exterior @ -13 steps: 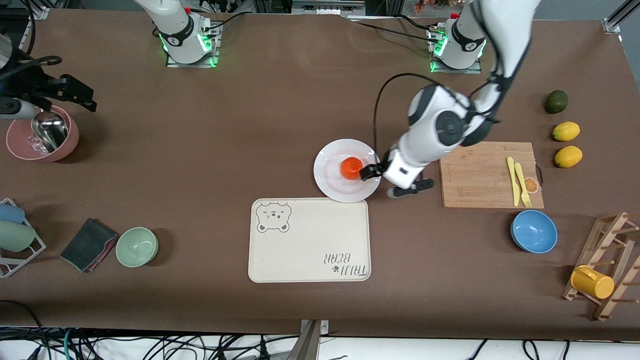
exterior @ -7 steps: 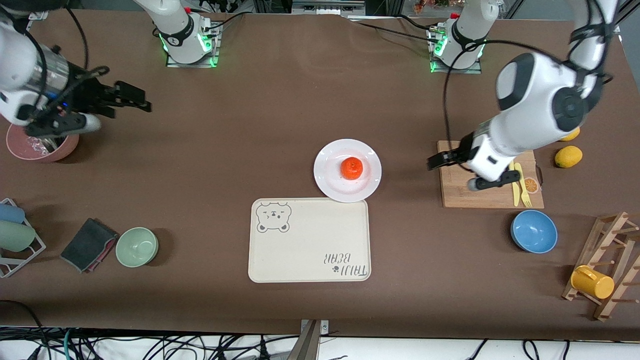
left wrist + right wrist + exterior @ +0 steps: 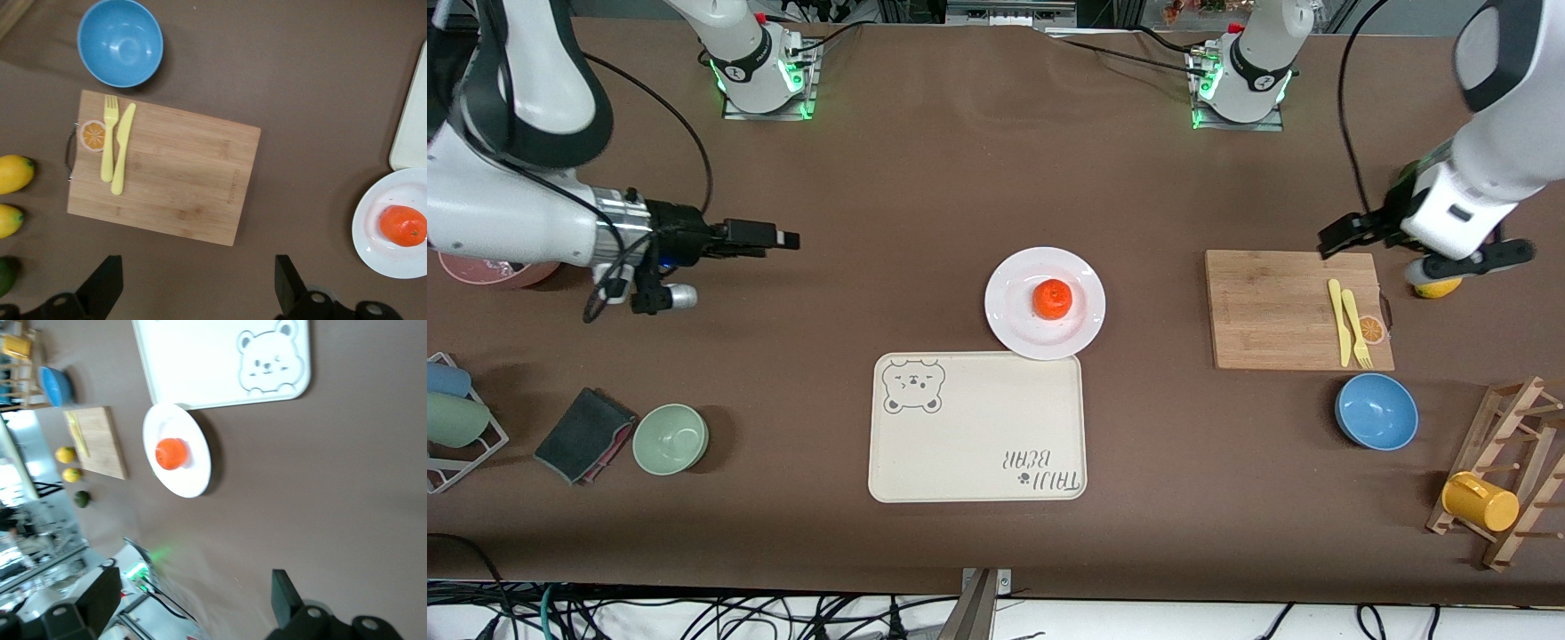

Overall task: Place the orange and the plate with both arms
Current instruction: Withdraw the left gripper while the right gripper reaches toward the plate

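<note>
The orange [image 3: 1052, 299] sits in the middle of the white plate [image 3: 1009, 307] at the table's centre. It also shows on the plate [image 3: 373, 233] in the left wrist view [image 3: 403, 225], and on the plate [image 3: 197, 470] in the right wrist view [image 3: 171, 453]. My left gripper [image 3: 1334, 238] is open and empty, up over the table by the corner of the cutting board [image 3: 1272, 307]. My right gripper [image 3: 769, 238] is open and empty, over bare table toward the right arm's end, well apart from the plate.
A cream bear tray [image 3: 978, 427] lies just nearer the camera than the plate. The cutting board carries a yellow fork and knife [image 3: 1347, 320]. A blue bowl [image 3: 1376, 411], a lemon [image 3: 1436, 286], a green bowl [image 3: 671, 437] and a pink bowl [image 3: 480, 271] stand around.
My left gripper let go of the orange on the plate and drew back toward the left arm's end. My right gripper moved from the pink bowl toward the table's middle.
</note>
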Robot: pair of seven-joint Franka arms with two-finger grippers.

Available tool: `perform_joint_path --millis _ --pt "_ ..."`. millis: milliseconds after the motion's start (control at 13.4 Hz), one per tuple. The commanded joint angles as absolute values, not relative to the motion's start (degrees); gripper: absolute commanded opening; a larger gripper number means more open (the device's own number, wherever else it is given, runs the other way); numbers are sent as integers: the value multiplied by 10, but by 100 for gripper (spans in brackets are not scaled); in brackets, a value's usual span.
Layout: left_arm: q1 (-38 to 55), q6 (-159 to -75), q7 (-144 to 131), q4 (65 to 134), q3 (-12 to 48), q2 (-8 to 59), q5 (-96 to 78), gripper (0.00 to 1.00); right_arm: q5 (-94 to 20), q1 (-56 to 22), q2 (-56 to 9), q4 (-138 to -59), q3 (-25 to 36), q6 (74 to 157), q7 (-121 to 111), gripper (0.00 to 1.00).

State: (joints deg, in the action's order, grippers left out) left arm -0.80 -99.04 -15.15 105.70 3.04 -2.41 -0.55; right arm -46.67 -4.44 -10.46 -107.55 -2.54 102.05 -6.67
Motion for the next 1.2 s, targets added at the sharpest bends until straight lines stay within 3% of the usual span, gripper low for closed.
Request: perform_joint_path --millis 0,149,448,672,1120 --pt "-11 -915 -140 1004 29 -25 20 100 -568 -48 -118 -1140 -36 1075 -180 100" --pt "-11 -874 -137 983 27 -25 16 100 -602 -57 -144 -1157 -63 1130 -240 100" --pt "-10 -873 -142 979 25 -28 12 100 -743 -70 -233 -1161 -133 1243 -407 100" --pt "-11 -871 -138 964 25 -25 13 100 -870 -131 -278 -1158 -150 1347 -481 100" --pt "-10 -864 -140 923 27 -23 12 100 -1064 -181 -377 -1113 -150 1353 -664 98"
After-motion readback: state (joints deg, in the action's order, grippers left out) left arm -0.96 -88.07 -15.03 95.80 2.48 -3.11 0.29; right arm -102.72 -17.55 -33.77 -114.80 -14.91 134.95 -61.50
